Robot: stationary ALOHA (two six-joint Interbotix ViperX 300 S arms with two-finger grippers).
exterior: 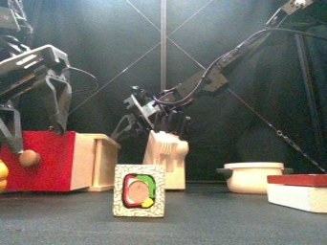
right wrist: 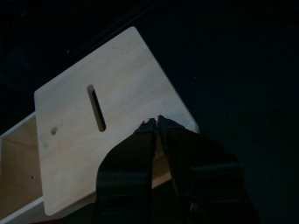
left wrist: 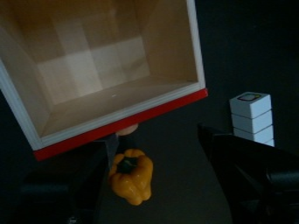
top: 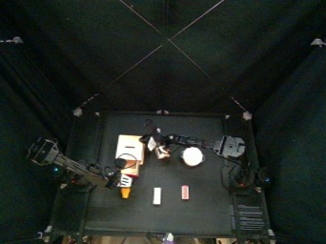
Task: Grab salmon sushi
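Salmon sushi (top: 185,193) lies flat on the bench (top: 211,214), right of centre and toward the near edge, well apart from both hands. Its long axis runs near-to-far, parallel to the white oblong piece (top: 158,195) just to its left. Too small in the top view to tell which end is which; in the front view only a red-over-pale block at the right edge, cut off, may be it. Left hand (exterior: 36,105) hangs above the red-edged wooden box (left wrist: 111,74), fingers spread wide, nothing between them. Yellow-orange pepper (left wrist: 132,175) lies beside the box. Right hand (right wrist: 158,131) is at the slotted wooden block (right wrist: 100,131); fingertips nearly meet, grip unclear. White bowl (exterior: 251,177) stands at right.
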